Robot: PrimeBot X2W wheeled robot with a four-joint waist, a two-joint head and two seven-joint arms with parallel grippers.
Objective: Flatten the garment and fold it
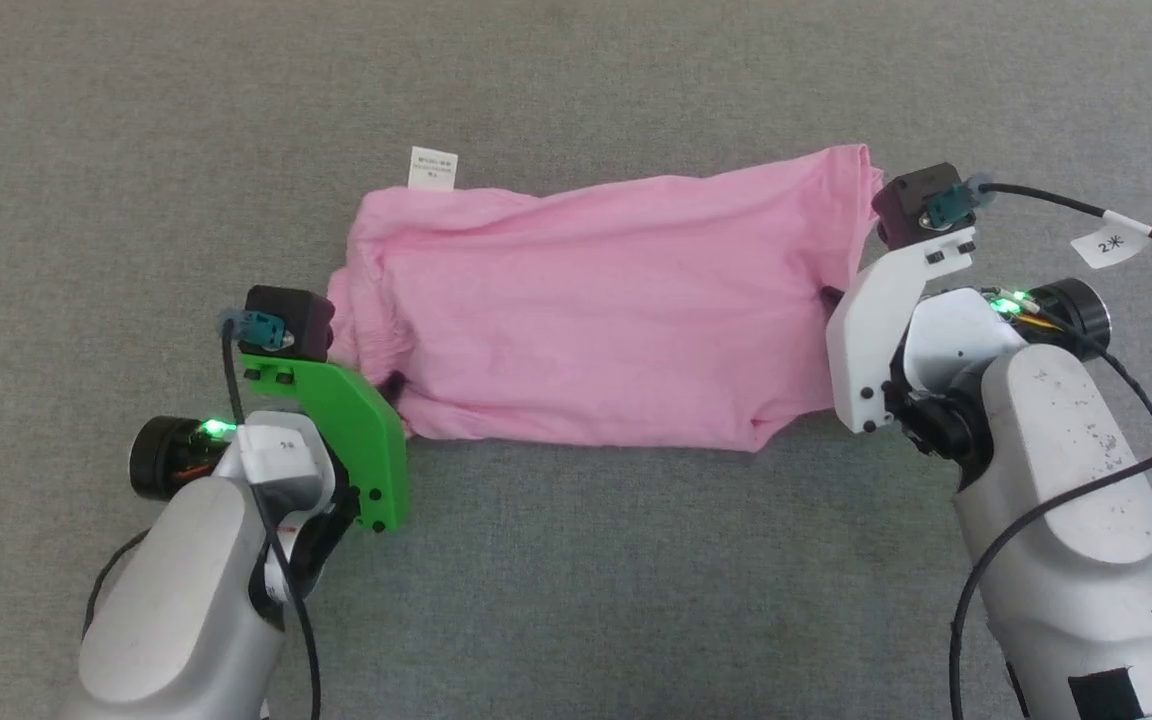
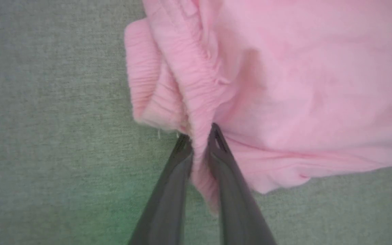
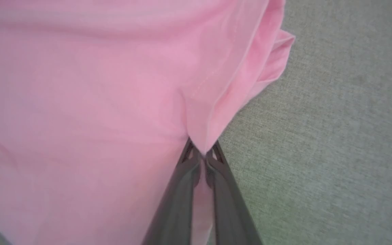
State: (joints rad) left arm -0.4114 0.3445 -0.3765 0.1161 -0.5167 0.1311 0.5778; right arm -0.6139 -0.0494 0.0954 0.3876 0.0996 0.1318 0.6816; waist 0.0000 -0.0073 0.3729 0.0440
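One garment (image 1: 616, 330) on one grey surface (image 1: 576, 600). One white label (image 1: 433, 168), at the garment's 11 o'clock edge.

There are two end effectors: the left end effector (image 2: 198, 134) at the garment's 8 o'clock and the right end effector (image 3: 202, 149) at its 3 o'clock. Each has two dark fingers (image 2: 168, 190) (four in all).

Two mounting plates, one green plate (image 1: 356, 440) and one white plate (image 1: 871, 330). Two dark camera boxes, the left camera box (image 1: 288, 322) and the right camera box (image 1: 921, 205). Two green lights (image 1: 216, 428), one per wrist. One paper cable tag (image 1: 1110, 243).
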